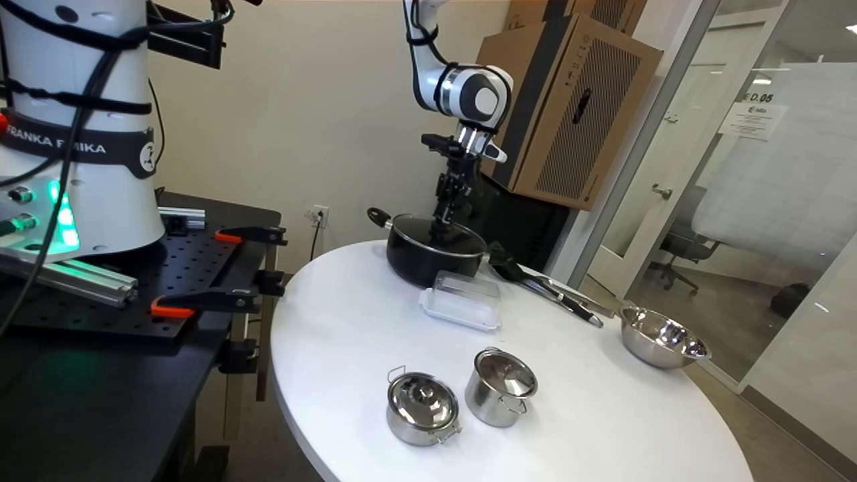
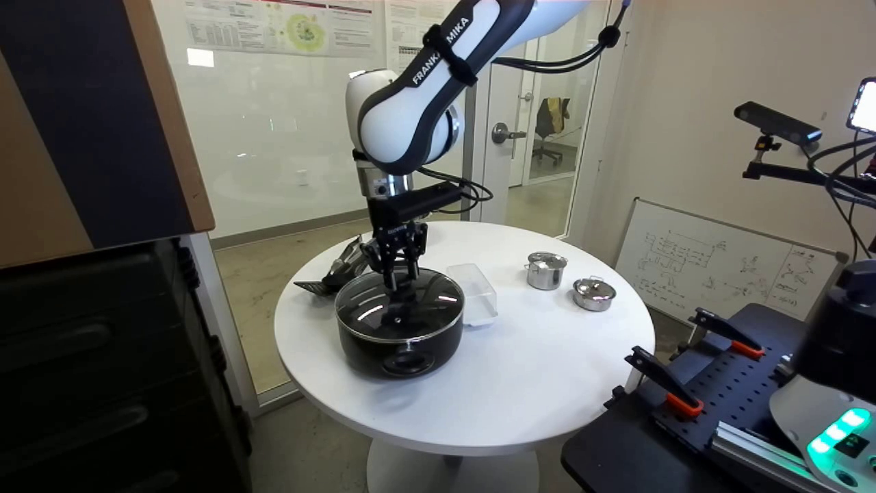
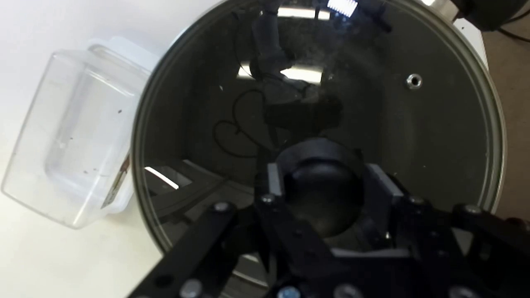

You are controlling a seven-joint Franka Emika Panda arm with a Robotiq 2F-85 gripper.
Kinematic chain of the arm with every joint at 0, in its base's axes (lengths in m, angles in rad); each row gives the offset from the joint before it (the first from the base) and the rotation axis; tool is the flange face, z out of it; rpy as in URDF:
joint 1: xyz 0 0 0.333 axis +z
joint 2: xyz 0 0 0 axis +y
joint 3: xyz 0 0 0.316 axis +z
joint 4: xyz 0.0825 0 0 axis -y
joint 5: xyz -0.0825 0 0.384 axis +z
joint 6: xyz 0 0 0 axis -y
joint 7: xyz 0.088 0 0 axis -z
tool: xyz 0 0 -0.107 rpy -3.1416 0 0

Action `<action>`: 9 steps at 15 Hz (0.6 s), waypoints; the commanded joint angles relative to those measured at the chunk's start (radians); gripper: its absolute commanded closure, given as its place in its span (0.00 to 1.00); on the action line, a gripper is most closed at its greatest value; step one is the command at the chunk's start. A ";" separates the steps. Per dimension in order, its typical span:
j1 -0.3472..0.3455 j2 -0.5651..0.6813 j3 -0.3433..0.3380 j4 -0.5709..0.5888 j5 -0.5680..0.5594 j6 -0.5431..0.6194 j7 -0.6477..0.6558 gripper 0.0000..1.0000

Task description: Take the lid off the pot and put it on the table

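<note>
The round, metal-rimmed glass lid (image 3: 319, 116) sits on the wide, low black pot (image 1: 418, 261). The black two-fingered gripper (image 3: 325, 182) straddles the lid's rounded black knob (image 3: 323, 207); whether it squeezes, I cannot tell. Beside the pot, a clear plastic box (image 3: 83, 124); beneath, the smooth, round white table (image 1: 348, 314).

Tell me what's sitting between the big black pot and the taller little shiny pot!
A clear-covered plastic container sits between the black pot and the taller steel pot, as both exterior views show.
</note>
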 commanded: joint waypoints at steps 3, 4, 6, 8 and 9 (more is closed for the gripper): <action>0.006 -0.045 0.001 0.006 0.024 0.007 -0.026 0.76; 0.004 -0.064 0.004 0.002 0.028 0.005 -0.027 0.76; 0.004 -0.104 0.009 -0.014 0.026 0.015 -0.030 0.76; 0.003 -0.149 0.019 -0.033 0.025 0.015 -0.042 0.76; 0.002 -0.170 0.023 -0.042 0.023 0.019 -0.048 0.76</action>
